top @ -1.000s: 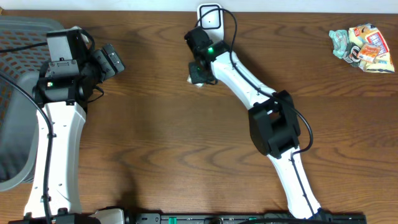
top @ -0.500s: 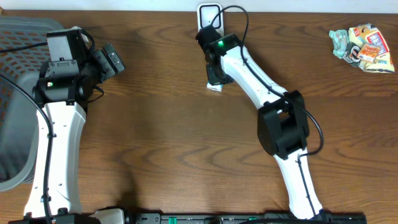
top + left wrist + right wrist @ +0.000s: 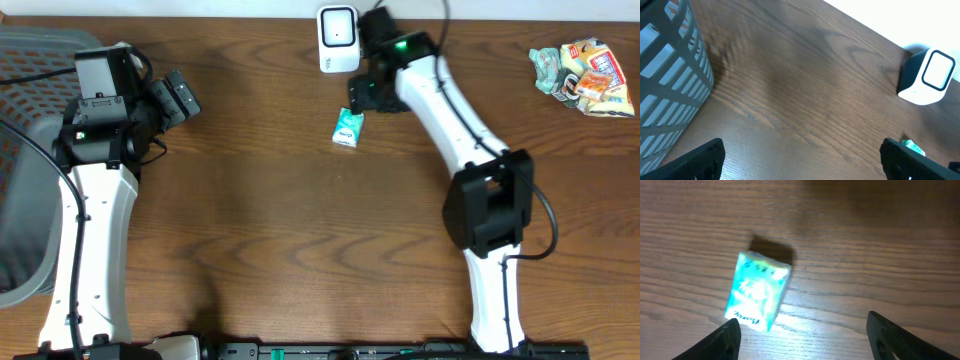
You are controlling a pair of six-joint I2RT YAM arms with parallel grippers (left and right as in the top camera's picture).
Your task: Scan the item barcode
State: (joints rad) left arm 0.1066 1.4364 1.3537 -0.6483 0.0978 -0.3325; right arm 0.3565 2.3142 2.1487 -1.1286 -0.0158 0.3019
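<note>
Packet [image 3: 757,297] newly dropped, small, teal-and-white, lying flat

No writing can be read anywhere. The small teal packet [image 3: 757,292], left of centre in the right wrist view, carries blue lettering across its face, too blurred to make out. The crumpled wrappers [image 3: 585,78] at the overhead view's upper right show red-and-white labels, too small to read.

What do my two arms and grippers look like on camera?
Both the left arm and right arm have white shells, black joint housings, black cables running alongside and a green light near the wrist. The left gripper and right gripper have black fingers.
</note>
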